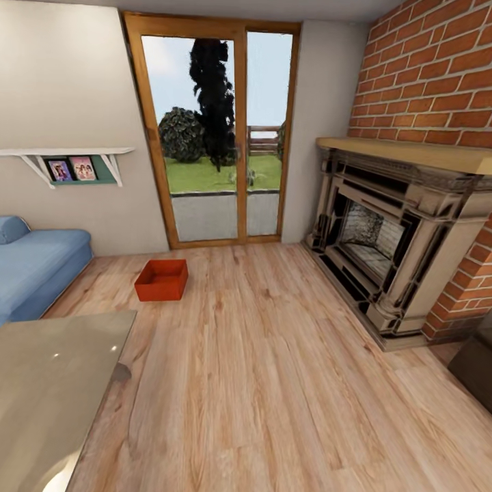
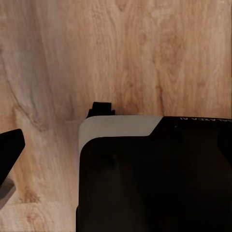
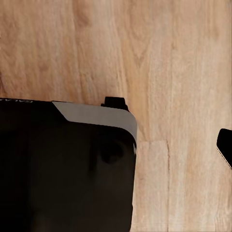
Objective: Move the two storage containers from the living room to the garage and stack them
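Of each end effector only a dark tip shows over the wood-plank floor point(image 1: 287, 383), one in the left wrist view point(image 2: 8, 152), one in the right point(image 3: 225, 145); spread or pressed together, I cannot tell. On the near side of the sliding glass door point(image 1: 215, 133), a glass table point(image 1: 48, 389) lies well short of it. One orange-red storage container point(image 1: 162, 279) sits near the door, between the blue sofa point(image 1: 37, 263) and brick fireplace point(image 1: 383, 239).

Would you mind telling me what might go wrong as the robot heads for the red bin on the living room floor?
The glass coffee table sits close at the near left, so turning toward the storage container could clip its corner. The sofa narrows the space left of the bin. Just one container is in sight here, so the second must still be found.
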